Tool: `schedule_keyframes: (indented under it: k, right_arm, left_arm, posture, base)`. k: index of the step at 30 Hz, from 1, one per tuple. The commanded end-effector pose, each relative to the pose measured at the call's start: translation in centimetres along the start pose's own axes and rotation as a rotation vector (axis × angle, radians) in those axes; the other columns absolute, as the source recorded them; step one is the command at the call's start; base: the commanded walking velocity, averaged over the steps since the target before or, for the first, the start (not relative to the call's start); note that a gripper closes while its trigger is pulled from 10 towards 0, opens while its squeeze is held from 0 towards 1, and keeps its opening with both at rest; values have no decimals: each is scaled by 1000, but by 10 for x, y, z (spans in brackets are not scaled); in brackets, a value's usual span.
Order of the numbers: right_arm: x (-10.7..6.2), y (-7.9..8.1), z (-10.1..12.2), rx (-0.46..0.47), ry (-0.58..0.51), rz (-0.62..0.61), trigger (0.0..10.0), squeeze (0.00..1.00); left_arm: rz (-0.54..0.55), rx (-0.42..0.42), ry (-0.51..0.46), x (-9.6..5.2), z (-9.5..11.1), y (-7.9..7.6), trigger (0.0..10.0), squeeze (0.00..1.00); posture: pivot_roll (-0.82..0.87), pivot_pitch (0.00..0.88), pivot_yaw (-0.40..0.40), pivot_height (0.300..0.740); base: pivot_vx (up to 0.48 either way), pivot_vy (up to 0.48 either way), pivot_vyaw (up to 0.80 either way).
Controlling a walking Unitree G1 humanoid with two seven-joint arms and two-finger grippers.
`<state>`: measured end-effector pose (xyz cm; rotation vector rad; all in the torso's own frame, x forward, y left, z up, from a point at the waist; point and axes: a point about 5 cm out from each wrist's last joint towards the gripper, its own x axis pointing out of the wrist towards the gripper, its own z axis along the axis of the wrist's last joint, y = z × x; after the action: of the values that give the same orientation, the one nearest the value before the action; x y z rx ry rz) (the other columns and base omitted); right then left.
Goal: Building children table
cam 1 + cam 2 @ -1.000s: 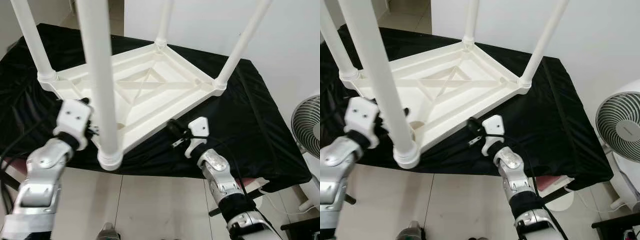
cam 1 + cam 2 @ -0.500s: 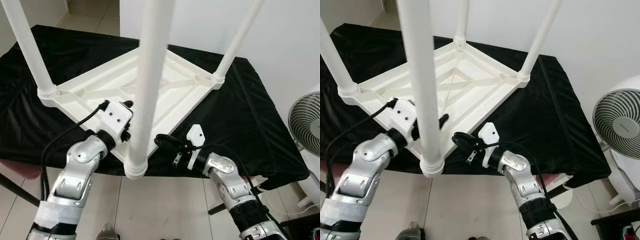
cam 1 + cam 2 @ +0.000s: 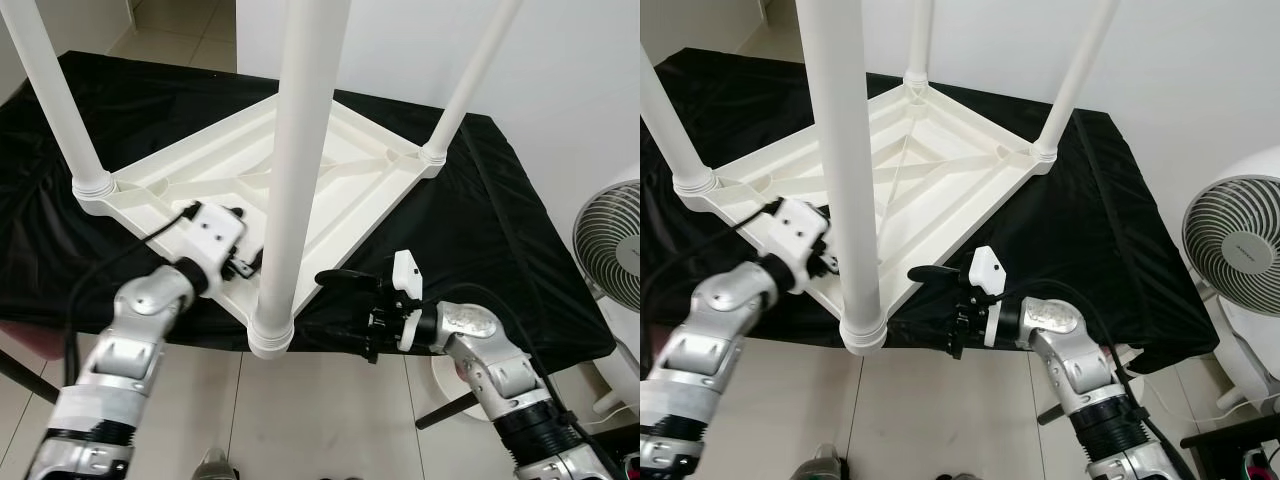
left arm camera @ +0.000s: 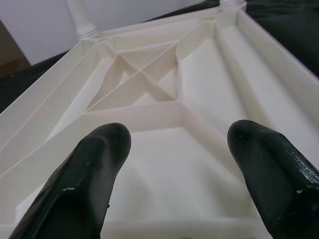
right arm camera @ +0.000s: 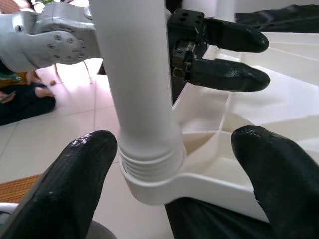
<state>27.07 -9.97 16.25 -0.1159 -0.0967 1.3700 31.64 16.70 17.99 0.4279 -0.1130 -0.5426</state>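
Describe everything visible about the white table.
The table is white, plastic-looking, and lies upside down on a black cloth, its ribbed underside up with crossed braces in the middle. Four round legs stand upward from threaded sockets at the corners. The nearest corner, with the nearest leg, juts past the cloth's front edge. The left claw, open, sits over the rim beside that leg; the right claw, open, flanks its socket.

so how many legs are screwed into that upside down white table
4. One at the near corner, between the two grippers; one at the left corner; one at the far corner; one at the right corner. Every corner socket appears filled.
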Motion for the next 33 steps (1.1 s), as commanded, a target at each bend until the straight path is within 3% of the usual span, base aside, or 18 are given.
schedule_keyframes:
  k: [1, 2, 3, 6, 10, 19, 24, 25, 26, 27, 33]
  right_arm:
    - [0, -1, 8, -21, -3, 34, 10000, 94]
    - [0, -1, 8, -21, -3, 34, 10000, 94]
    - [1, -1, 10, -25, -6, 46, 10000, 0]
    - [4, -2, 14, -30, -15, 60, 10000, 0]
    - [21, -4, 22, -42, -45, 91, 10000, 0]
    - [46, 0, 17, -5, -77, 119, 10000, 0]
    - [61, 0, 15, -3, -126, 71, 10000, 0]
    - [63, 0, 15, -1, -134, 51, 8863, 0]
    - [63, 0, 15, -1, -134, 51, 8863, 0]
    - [60, -2, 16, 2, -143, 36, 0, 0]
    - [48, -5, 21, -6, -161, -9, 0, 0]
  left_arm:
    - [-7, 21, 26, -4, -6, 3, 10000, 0]
    - [-7, 21, 26, -4, -6, 3, 10000, 0]
    - [3, 30, 39, -8, -9, 7, 10000, 0]
    - [17, 41, 59, -13, -13, 12, 10000, 0]
    - [75, 66, 102, -31, -20, 27, 10000, 0]
    - [131, 62, 104, -43, -20, 34, 10000, 0]
    - [144, 61, 103, -45, -20, 32, 10000, 0]
    - [144, 59, 102, -45, -20, 31, 10000, 0]
    - [144, 59, 102, -45, -20, 31, 10000, 0]
    - [138, 53, 100, -44, -20, 29, 10000, 0]
    - [132, 46, 104, -42, -22, 28, 10000, 0]
  posture:
    - [239, 98, -112, 740]
    - [239, 98, -112, 740]
    - [244, 100, -116, 740]
    - [250, 102, -119, 740]
    - [293, 110, -147, 740]
    - [323, 120, -168, 740]
    - [330, 123, -176, 740]
    - [329, 122, -175, 740]
    - [329, 122, -175, 740]
    - [319, 122, -169, 740]
    - [307, 121, -161, 740]
  base:
    - [0, 0, 0]
    - [0, 0, 0]
    - [0, 0, 0]
    - [0, 0, 0]
    - [0, 0, 0]
    - [0, 0, 0]
    - [0, 0, 0]
    - [0, 0, 0]
    - [0, 0, 0]
    - [0, 0, 0]
    - [0, 0, 0]
